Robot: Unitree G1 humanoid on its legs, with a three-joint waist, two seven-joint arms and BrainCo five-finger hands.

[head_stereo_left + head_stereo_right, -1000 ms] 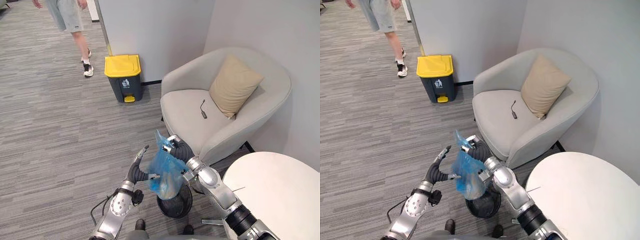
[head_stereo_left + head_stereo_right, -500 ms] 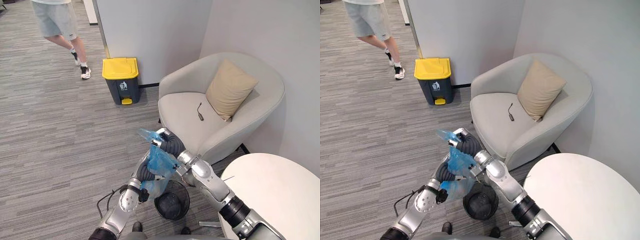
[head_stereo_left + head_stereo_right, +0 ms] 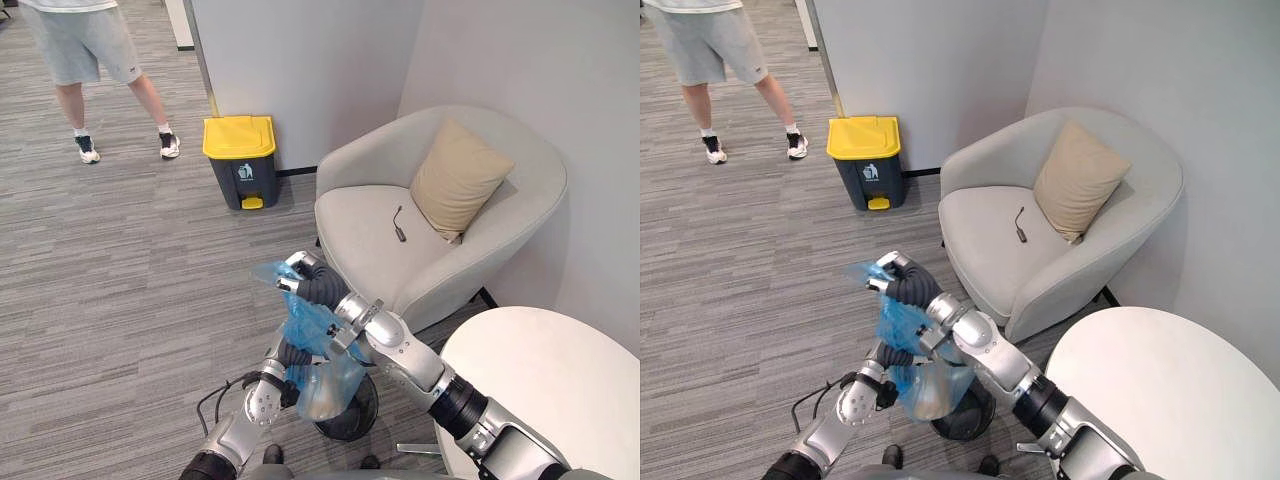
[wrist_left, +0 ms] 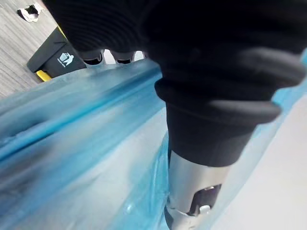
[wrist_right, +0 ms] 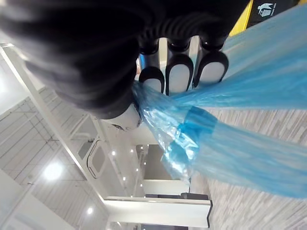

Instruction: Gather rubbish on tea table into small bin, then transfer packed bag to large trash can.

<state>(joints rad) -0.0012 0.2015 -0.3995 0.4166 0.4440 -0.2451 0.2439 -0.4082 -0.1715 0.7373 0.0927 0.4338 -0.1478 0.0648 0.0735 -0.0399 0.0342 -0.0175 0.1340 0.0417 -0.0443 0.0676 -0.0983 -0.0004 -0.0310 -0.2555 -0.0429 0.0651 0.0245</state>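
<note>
A blue plastic bag (image 3: 325, 385) with rubbish in its bottom hangs just above the small black mesh bin (image 3: 362, 420) on the floor. My right hand (image 3: 308, 280) is shut on the bag's gathered neck; in the right wrist view its fingers (image 5: 177, 72) pinch the twisted blue plastic (image 5: 230, 143). My left hand (image 3: 287, 355) presses against the bag's side from behind, its fingers hidden by the plastic (image 4: 72, 158). The large grey trash can with a yellow lid (image 3: 240, 160) stands by the wall, well ahead and to the left.
A light grey armchair (image 3: 400, 260) with a tan cushion (image 3: 460, 180) and a small dark object (image 3: 402, 225) on its seat stands right of the bag. A white round table (image 3: 560, 380) is at lower right. A person (image 3: 80, 60) stands left of the can.
My right hand has carried the bag's neck leftwards, out of the small bin. My left hand has moved in against the bag. The person has walked to the left.
</note>
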